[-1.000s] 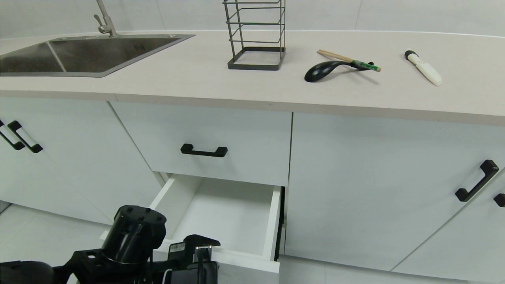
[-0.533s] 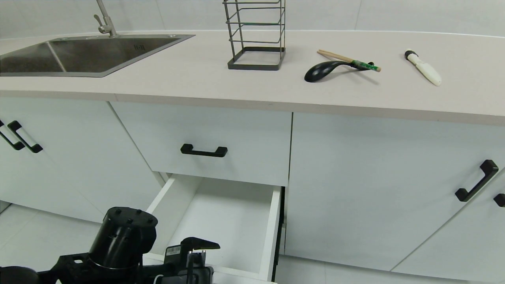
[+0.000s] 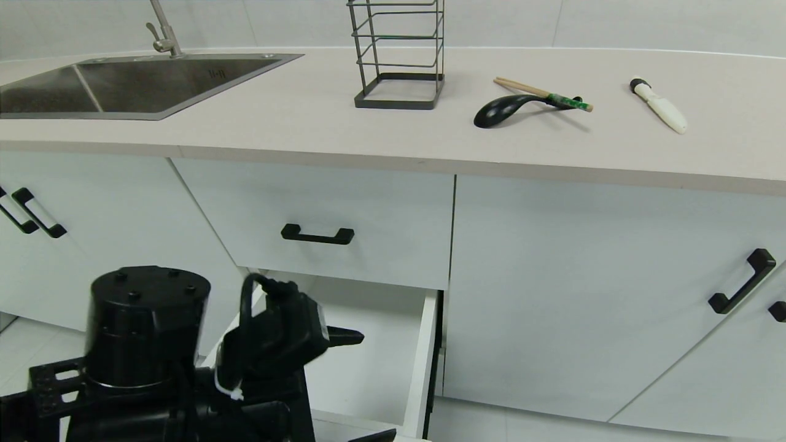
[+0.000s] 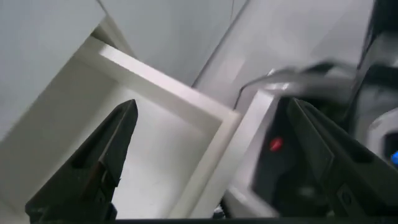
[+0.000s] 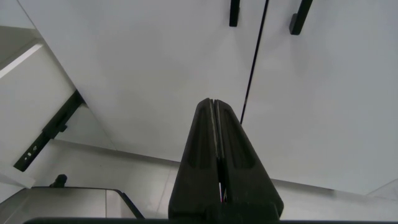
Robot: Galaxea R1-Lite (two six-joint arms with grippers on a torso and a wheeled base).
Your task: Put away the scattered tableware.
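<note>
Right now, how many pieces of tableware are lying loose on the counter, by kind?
Black spoon: 1
Pair of wooden chopsticks: 1
Cream knife: 1
Total: 3, with the pair counted as one.

bright, even light; faint soft shadow under the spoon [image 3: 493, 113].

You have three items lying on the beige countertop [image 3: 295, 132]. The glossy black plastic spoon [image 3: 498, 111] rests with its bowl toward the front edge, its handle touching the green-banded end of the pair of wooden chopsticks [image 3: 528, 88]. The cream-white utensil with a black cap at its far end [image 3: 662, 110] lies well apart, to their right.
</note>
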